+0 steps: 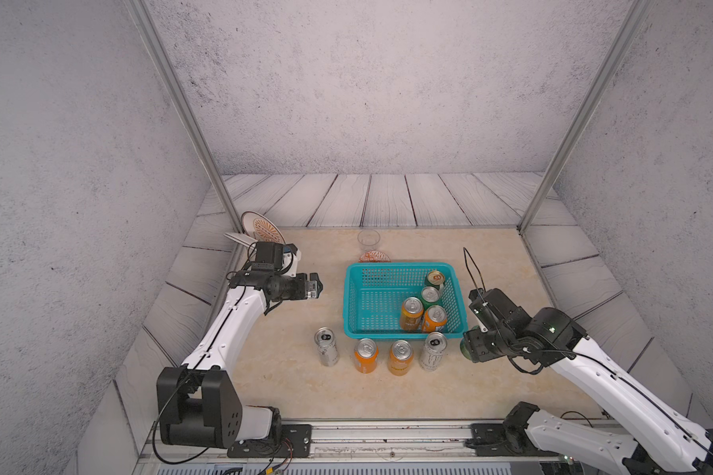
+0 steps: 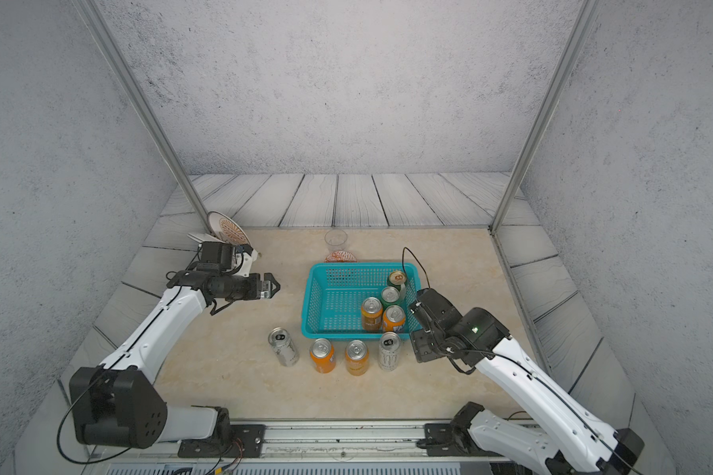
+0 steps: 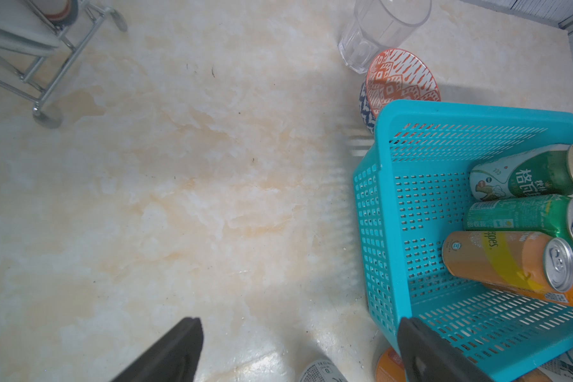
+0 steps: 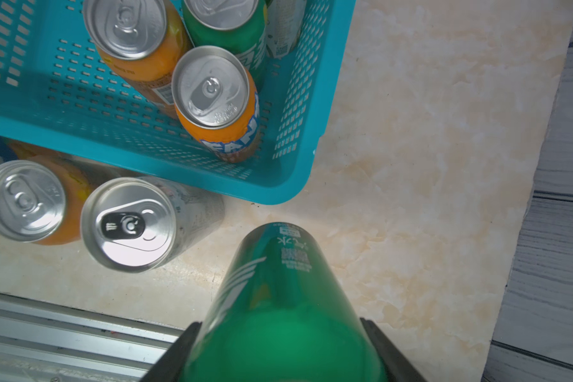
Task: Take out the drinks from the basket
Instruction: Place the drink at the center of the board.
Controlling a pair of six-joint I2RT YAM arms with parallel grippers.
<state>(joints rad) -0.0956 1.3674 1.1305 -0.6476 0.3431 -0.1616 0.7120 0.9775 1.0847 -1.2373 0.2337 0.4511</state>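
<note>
Blue-lettered orange can (image 4: 217, 109): "FAN". Yellow-striped orange can (image 3: 497, 261): "ppes". Gold-topped green can (image 3: 530, 172): "格瓦".

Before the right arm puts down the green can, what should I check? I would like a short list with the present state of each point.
1. Grip on the green can: the right jaws press both its sides: ok.
2. Can outside the basket: ok.
3. Bare table beside the can: ok.
4. Gap to the nearest silver can: apart but close: ok, move slowly.
5. Height of the green can above the table: cannot tell.
6. Left jaws open, empty, apart from the basket: ok.
</note>
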